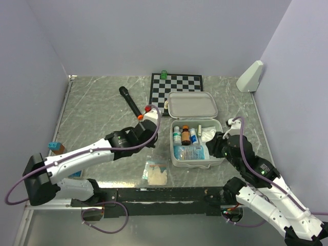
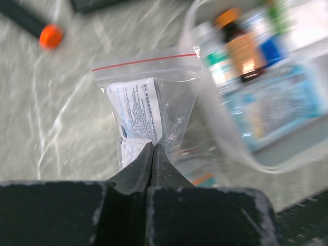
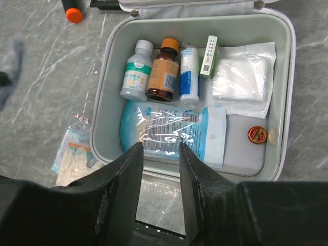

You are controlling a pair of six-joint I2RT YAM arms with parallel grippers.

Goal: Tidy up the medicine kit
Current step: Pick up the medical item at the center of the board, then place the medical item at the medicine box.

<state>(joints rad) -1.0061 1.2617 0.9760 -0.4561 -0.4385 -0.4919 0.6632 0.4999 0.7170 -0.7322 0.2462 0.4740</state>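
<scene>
Left gripper (image 2: 152, 148) has its fingers pressed together, pinching the zip bag (image 2: 148, 107); right gripper (image 3: 156, 154) stands spread over the open medicine kit (image 1: 197, 164), mid-table before the chessboard (image 1: 177, 84) — the slippery bag could slide away or snag on the kit's wall.

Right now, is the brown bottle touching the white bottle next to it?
Touching. The right wrist view shows the brown bottle pressed against the white bottle in the medicine kit, no gap between them.

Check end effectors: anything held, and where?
Left end effector pinches the clear zip bag at the edge opposite its red-lined seal. Right end effector is open, holding nothing.
</scene>
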